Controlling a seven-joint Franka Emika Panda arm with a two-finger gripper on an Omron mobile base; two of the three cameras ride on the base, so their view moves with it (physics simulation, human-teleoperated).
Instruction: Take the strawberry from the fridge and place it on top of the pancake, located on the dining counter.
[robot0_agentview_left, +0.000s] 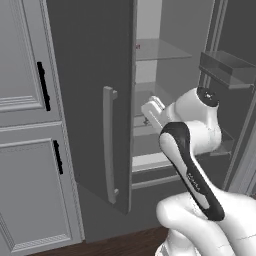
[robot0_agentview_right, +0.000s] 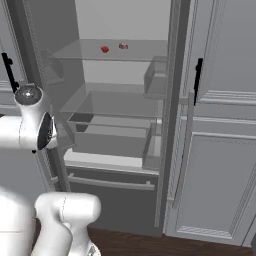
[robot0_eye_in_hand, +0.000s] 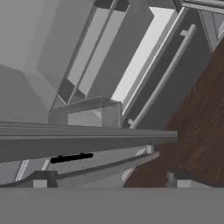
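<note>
Strawberry (robot0_agentview_right: 104, 49), small, light and probably easily bruised, on the fridge (robot0_agentview_right: 120, 100) upper glass shelf beside a paler lump (robot0_agentview_right: 123, 46); open end effector (robot0_eye_in_hand: 111, 183) should pinch its sides gently.

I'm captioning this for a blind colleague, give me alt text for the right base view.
An open fridge shows a small red strawberry on an upper glass shelf, beside a paler pinkish lump. The robot's white arm rises at lower left, well below that shelf.
</note>
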